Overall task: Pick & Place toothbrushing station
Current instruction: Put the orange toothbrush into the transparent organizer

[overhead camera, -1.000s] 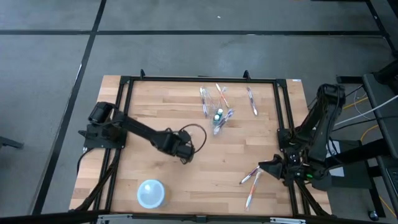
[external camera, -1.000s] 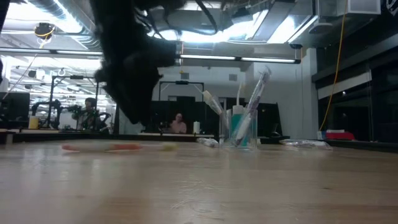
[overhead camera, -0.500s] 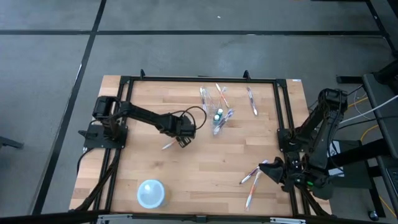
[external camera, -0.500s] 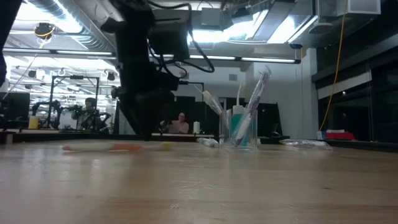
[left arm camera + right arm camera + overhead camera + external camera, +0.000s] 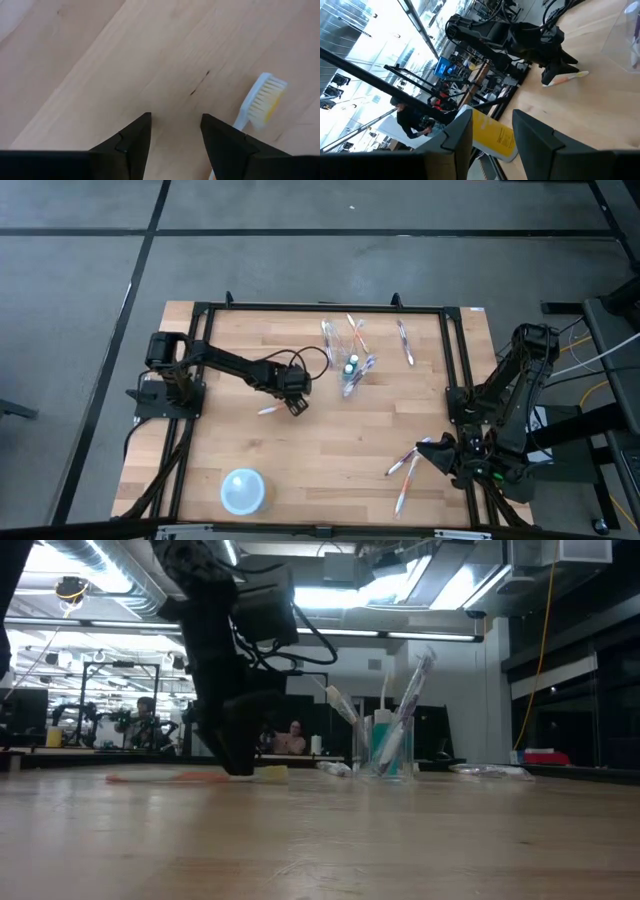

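Toothbrush (image 5: 270, 410) lies just beside left claw (image 5: 293, 404), toward counter's left edge; fingers spread, empty. Right claw (image 5: 432, 452) farther, spread; we favour left.

The table (image 5: 330, 440) is pale wood, planked, with a smooth matt finish and fine grain under the left gripper (image 5: 172, 131), whose fingers (image 5: 131, 142) are matt black plastic. Just beside those parted jaws lies a toothbrush (image 5: 252, 107) of glossy white plastic with soft pale bristles. The cup (image 5: 388, 750) is clear, shiny plastic. The bowl (image 5: 243, 490) looks smooth and faintly glossy. The table's frame (image 5: 320, 307) is dull black metal.
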